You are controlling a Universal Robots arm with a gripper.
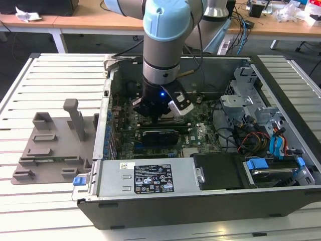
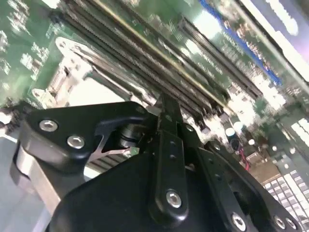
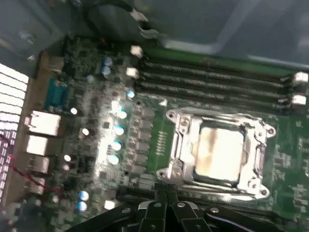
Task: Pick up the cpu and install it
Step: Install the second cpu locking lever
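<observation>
I am hovering my claw (image 3: 166,205), fingers pressed together and gripping nothing, just beside the socket (image 3: 218,153), since the cpu (image 3: 219,149) is lying seated inside it.

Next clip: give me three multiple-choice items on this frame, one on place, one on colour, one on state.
1. The grey tray lies: A on the exterior view's left of the case; B on its right; C inside it.
2. The arm's joint cover is: A red; B light blue; C black.
3. The cpu is: A on the tray; B mid-air; C in the socket frame.
A, the tray stands outside the case's left wall; B, the cap is pale blue; C, the shiny square sits within the frame.
</observation>
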